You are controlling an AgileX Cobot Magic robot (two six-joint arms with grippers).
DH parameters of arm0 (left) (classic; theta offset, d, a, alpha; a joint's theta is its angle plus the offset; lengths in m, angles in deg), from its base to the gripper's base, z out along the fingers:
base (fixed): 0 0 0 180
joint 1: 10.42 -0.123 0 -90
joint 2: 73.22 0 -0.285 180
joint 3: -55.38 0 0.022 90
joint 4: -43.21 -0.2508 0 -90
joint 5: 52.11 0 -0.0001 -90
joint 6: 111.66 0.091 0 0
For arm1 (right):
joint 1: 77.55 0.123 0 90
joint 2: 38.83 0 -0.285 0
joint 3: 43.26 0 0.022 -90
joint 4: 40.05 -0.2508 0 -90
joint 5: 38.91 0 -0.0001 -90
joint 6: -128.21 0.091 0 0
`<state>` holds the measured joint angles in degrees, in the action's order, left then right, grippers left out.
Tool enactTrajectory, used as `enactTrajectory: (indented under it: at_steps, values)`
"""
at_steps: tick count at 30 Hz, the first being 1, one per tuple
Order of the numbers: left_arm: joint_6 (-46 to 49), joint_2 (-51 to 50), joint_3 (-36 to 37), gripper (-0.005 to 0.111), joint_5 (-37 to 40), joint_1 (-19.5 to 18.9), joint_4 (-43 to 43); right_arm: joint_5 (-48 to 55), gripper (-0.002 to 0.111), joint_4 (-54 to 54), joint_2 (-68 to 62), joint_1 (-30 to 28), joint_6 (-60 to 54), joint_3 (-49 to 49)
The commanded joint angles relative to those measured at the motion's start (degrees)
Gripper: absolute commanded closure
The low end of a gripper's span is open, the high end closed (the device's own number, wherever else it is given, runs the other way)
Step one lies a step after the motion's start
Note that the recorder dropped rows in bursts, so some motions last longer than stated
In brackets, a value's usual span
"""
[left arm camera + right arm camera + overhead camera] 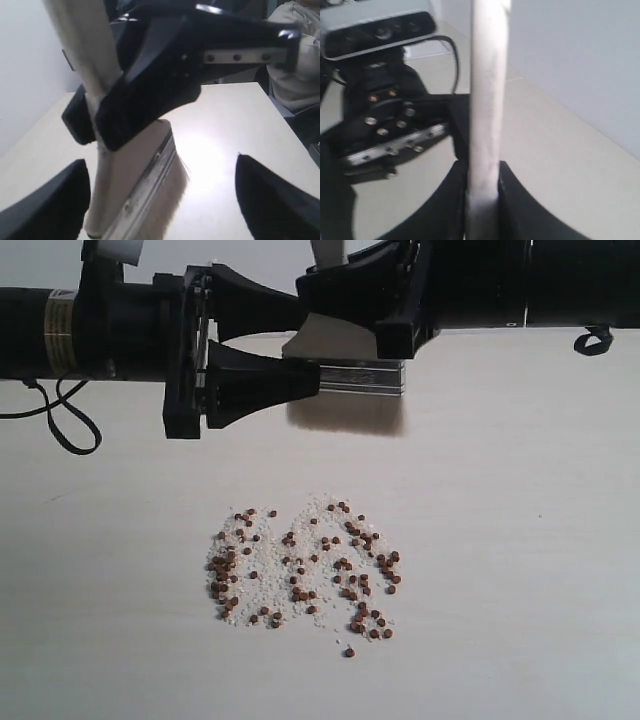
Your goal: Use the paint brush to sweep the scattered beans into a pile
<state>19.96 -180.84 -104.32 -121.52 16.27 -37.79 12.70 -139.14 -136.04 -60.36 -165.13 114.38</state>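
Observation:
The beans [300, 570], small reddish-brown pellets among whitish crumbs, lie in a loose patch on the pale table, nearer the camera than both arms. Above and behind them the paint brush [360, 378] hangs bristles down, clear of the table. My right gripper [388, 332] is shut on its pale wooden handle [486, 100], the jaws pressed against both sides at the grip [482, 186]. My left gripper [308, 342] is open wide, one finger on each side of the brush's silver ferrule [145, 190] without touching it. In the left wrist view this gripper [160, 200] frames the off-white bristles [172, 200].
A black cable [70, 425] hangs in a loop under the left arm. A person in light clothes [295, 60] is past the table's edge at the right of the left wrist view. A white wall [570, 60] runs along one side of the table.

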Motion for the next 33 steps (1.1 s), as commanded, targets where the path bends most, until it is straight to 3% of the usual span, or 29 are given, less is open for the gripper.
enactTrajectory:
  at_steps: [1,4,6,8,9,10,14,17,20,21,22,23,30,32,33]
  values:
    - [0.1,0.2,-0.3,0.031,1.7,-2.7,-0.8,-14.1,0.108,-0.9,1.7,-0.2,0.7,0.4]
    - [0.1,0.2,-0.3,0.034,1.9,-4.6,-2.0,-22.0,0.108,-0.9,1.8,-0.2,1.1,0.4]
    - [0.0,0.2,-0.3,0.046,1.9,-6.1,-2.1,-27.7,0.108,-0.9,1.9,-0.2,2.3,0.4]
    - [-2.6,0.2,-0.3,0.070,2.3,-7.4,-2.3,-31.8,0.108,-0.9,2.1,-0.2,3.1,0.4]
    - [-5.5,0.2,-0.3,0.093,2.7,-8.2,-3.2,-32.9,0.108,-0.9,2.1,-0.2,3.1,0.4]
    - [-6.3,0.2,-0.3,0.107,3.0,-8.8,-4.2,-33.0,0.108,-0.9,2.1,-0.2,3.3,0.4]
    - [-8.9,1.0,-0.1,0.107,9.4,-10.1,-5.5,-32.9,0.108,-0.9,2.1,-0.2,4.2,0.0]
    - [-10.3,4.4,2.3,0.107,20.8,-9.4,0.3,-33.4,0.108,-0.9,2.1,-0.2,4.6,-0.5]
    - [-8.2,10.3,6.4,0.107,35.9,-7.5,9.5,-33.8,0.108,-0.9,2.0,-0.2,5.7,-0.5]
    - [-3.0,15.7,9.3,0.107,44.4,-5.4,17.2,-33.9,0.108,-0.9,2.0,-0.2,6.0,-0.5]
    - [1.0,19.2,10.9,0.107,47.1,-4.3,22.1,-34.0,0.108,-0.9,2.0,-0.2,6.2,-0.5]
    - [9.3,24.9,14.2,0.107,48.4,-2.5,33.7,-34.0,0.108,-0.9,2.0,-0.2,6.8,-0.5]
    - [34.9,46.5,31.9,0.107,40.4,0.2,64.6,-34.0,0.108,-0.9,2.0,-0.2,7.1,-0.5]
    - [47.4,56.1,42.0,0.107,37.8,0.2,82.1,-33.9,0.108,-0.9,2.0,-0.2,7.8,-0.5]
    - [50.3,58.7,44.5,0.107,36.6,0.2,85.7,-33.9,0.108,-0.9,2.0,-0.2,8.7,-0.5]
